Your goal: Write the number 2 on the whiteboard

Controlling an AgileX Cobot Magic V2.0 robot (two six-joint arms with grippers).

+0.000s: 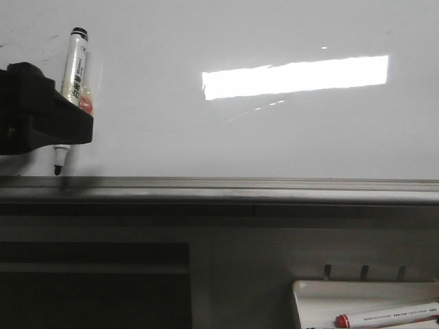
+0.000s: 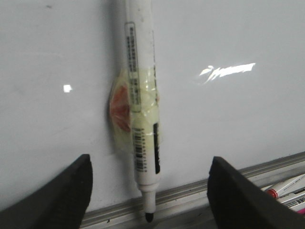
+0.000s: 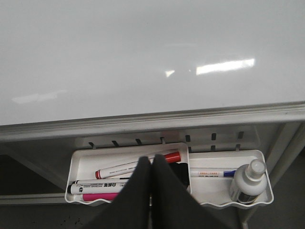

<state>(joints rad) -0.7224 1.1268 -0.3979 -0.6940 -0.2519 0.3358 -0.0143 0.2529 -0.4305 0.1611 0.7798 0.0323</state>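
The whiteboard (image 1: 274, 130) fills the upper part of the front view, glossy and white, with a grey rail (image 1: 274, 185) along its lower edge. No number 2 shows on it. At its lower left my left gripper (image 1: 65, 127) is open, its fingers (image 2: 71, 191) wide apart. A white black-tipped marker (image 2: 143, 95), wrapped in yellowish tape, stands upright between them without touching either. The marker's tip (image 1: 59, 168) points down just above the rail. My right gripper (image 3: 152, 164) is shut on nothing, below the whiteboard (image 3: 143, 57) and in front of a pen tray.
A white tray (image 3: 76, 162) hangs under the rail with a red marker (image 3: 119, 170), a black one, a pink one (image 3: 95, 196) and a black eraser. A second compartment holds a blue pen (image 3: 212, 174) and a spray bottle (image 3: 248, 181). The tray (image 1: 309, 295) is at the front view's lower right.
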